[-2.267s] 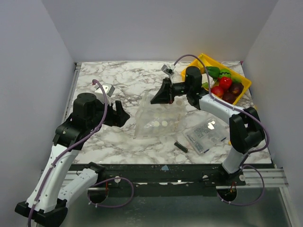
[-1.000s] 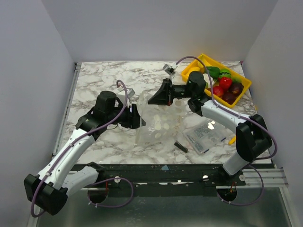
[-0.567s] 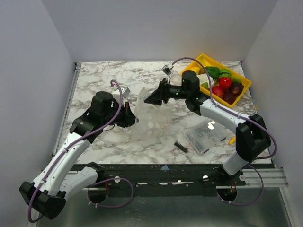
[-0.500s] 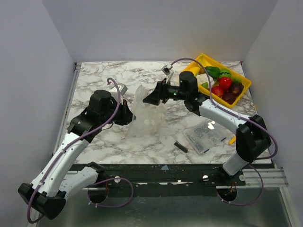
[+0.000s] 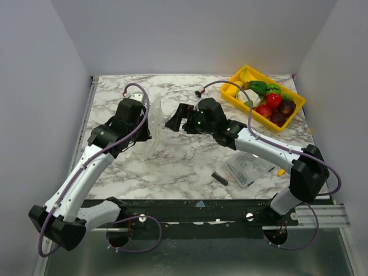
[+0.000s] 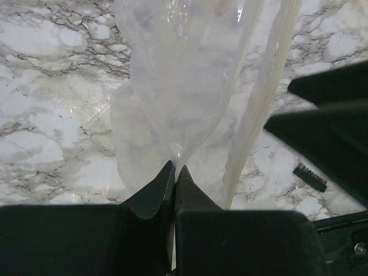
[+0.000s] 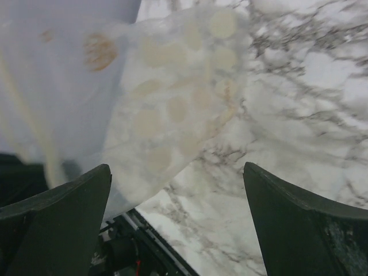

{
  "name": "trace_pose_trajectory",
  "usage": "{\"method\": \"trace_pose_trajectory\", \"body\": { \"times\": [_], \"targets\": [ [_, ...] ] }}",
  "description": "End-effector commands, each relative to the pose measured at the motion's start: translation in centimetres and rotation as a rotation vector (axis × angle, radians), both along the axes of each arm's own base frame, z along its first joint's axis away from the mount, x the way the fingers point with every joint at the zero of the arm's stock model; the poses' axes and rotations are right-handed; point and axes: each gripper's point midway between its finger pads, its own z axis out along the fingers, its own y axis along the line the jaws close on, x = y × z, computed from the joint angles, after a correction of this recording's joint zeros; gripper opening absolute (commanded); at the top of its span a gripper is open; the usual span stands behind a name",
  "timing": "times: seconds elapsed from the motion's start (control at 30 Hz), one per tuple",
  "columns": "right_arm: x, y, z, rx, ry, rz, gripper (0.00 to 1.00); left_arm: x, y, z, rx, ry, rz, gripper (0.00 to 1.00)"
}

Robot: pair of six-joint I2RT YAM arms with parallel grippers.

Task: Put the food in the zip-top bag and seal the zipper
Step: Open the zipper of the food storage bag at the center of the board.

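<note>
the left pincer (image 6: 174,169) is pressed together on a fold of the clear bag (image 6: 184,86). the film is pinched right at the fingertips, and the rest of the bag stretches away from it with the zipper (image 6: 259,98) strip running along one edge. a second ago this pincer was spread and only reaching in. now it has the bag, has pulled it up on end and has drawn it farther from the yellow tray (image 5: 299,103). the bag's lower end seems to touch the table (image 5: 190,167) still.

the right pincer (image 7: 177,169) was clamped on the bag's tray-side edge a second ago. it is now spread wide with nothing between its fingers. the bag fills its wrist view just ahead, apart from both fingers. pale round spots show through the film there, and i cannot tell what they are.

so the bag has passed from the right arm to the left. the right pincer sits between the bag and the tray, free to work. the food (image 5: 270,103) lies in the tray, well apart from the bag, and none of it shows inside the bag, so filling has not begun and the zipper is unsealed work for later. the likely next step is the right arm moving back to the bag to grip it again. one pinch on soft film may leave the mouth slack, and that could make dropping food in awkward.
</note>
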Motion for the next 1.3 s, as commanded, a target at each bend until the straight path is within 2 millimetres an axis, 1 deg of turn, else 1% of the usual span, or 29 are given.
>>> {"method": "trace_pose_trajectory", "body": {
  "times": [0.0, 0.1, 0.13, 0.23, 0.27, 0.33, 0.4, 0.43, 0.47, 0.5, 0.53, 0.57, 0.6, 0.67, 0.7, 0.73, 0.83, 0.93, 0.97, 1.0, 1.03, 1.1, 1.13, 1.2, 1.27],
  "targets": [
    [-1.3, 1.2, 3.0, 0.124, -0.037, -0.076, 1.0, 2.4, -0.9, -2.4, 0.033, 0.048, 0.018, 0.0],
    [-1.9, 1.5, 3.0, 0.129, -0.064, -0.098, 0.99, 3.4, -3.1, -4.0, -0.01, 0.091, -0.043, 0.0],
    [-2.0, 1.4, 2.7, 0.126, -0.067, -0.119, 0.94, 3.6, -3.7, -4.4, -0.026, 0.102, -0.059, 0.0],
    [-2.1, 1.1, 2.3, 0.122, -0.07, -0.169, 0.76, 4.0, -4.4, -4.9, -0.049, 0.099, -0.077, 0.0],
    [-2.2, 1.1, 2.2, 0.113, -0.076, -0.185, 0.74, 4.1, -4.6, -5.0, -0.056, 0.092, -0.082, 0.0],
    [-2.4, 1.5, 2.2, 0.091, -0.091, -0.2, 0.73, 4.2, -4.6, -5.2, -0.056, 0.091, -0.082, 0.0],
    [-2.5, 2.1, 2.3, 0.064, -0.108, -0.224, 0.73, 3.8, -5.1, -5.2, -0.076, 0.107, -0.104, 0.0],
    [-2.4, 2.4, 2.2, 0.045, -0.108, -0.241, 0.73, 3.8, -5.2, -5.2, -0.081, 0.107, -0.11, 0.0],
    [-2.1, 2.6, 1.9, 0.028, -0.107, -0.262, 0.69, 3.8, -5.2, -5.0, -0.086, 0.101, -0.109, 0.0],
    [-2.0, 2.5, 1.0, -0.014, -0.089, -0.287, 0.65, 3.8, -5.2, -4.7, -0.092, 0.091, -0.105, 0.0],
    [-1.8, 2.6, 0.6, -0.031, -0.08, -0.308, 0.61, 3.8, -5.2, -4.5, -0.098, 0.081, -0.105, 0.0],
    [-1.7, 2.7, 0.1, -0.047, -0.072, -0.329, 0.59, 3.8, -5.2, -4.2, -0.103, 0.074, -0.104, 0.0],
    [-1.6, 2.9, -0.2, -0.058, -0.074, -0.336, 0.55, 3.8, -5.2, -3.9, -0.106, 0.068, -0.103, 0.0],
    [-1.6, 3.4, -0.5, -0.077, -0.081, -0.346, 0.44, 3.6, -5.1, -3.5, -0.109, 0.059, -0.102, 0.0],
    [-1.6, 3.6, -0.4, -0.084, -0.083, -0.352, 0.36, 3.6, -4.9, -3.4, -0.106, 0.056, -0.097, 0.0],
    [-1.8, 3.7, -0.5, -0.093, -0.079, -0.358, 0.31, 3.6, -4.8, -3.2, -0.101, 0.052, -0.092, 0.0],
    [-2.1, 3.4, -0.6, -0.095, -0.082, -0.389, 0.28, 3.5, -4.4, -2.6, -0.092, 0.039, -0.088, 0.0],
    [-2.3, 3.2, -1.4, -0.096, -0.07, -0.401, 0.28, 3.4, -4.4, -2.3, -0.096, 0.031, -0.091, 0.0],
    [-2.3, 3.2, -1.7, -0.099, -0.066, -0.4, 0.22, 3.3, -4.4, -2.2, -0.098, 0.03, -0.092, 0.0],
    [-2.4, 3.4, -2.0, -0.104, -0.062, -0.396, 0.1, 3.4, -4.5, -2.1, -0.101, 0.028, -0.095, 0.0],
    [-2.4, 3.5, -2.0, -0.103, -0.061, -0.391, 0.02, 3.3, -4.6, -2.0, -0.102, 0.03, -0.1, 0.0],
    [-2.6, 4.3, -1.5, -0.086, -0.069, -0.367, 0.01, 3.3, -4.7, -1.7, -0.1, 0.026, -0.114, 0.0],
    [-2.7, 4.6, -1.3, -0.077, -0.069, -0.354, 0.01, 3.4, -4.6, -1.7, -0.093, 0.023, -0.116, 0.02],
    [-3.0, 5.0, -0.9, -0.047, -0.057, -0.341, 0.01, 3.6, -4.0, -1.5, -0.064, 0.011, -0.099, 0.24],
    [-3.2, 5.3, -0.6, -0.005, -0.047, -0.332, 0.01, 4.0, -3.3, -1.2, -0.028, -0.013, -0.078, 0.4]
  ]
}}
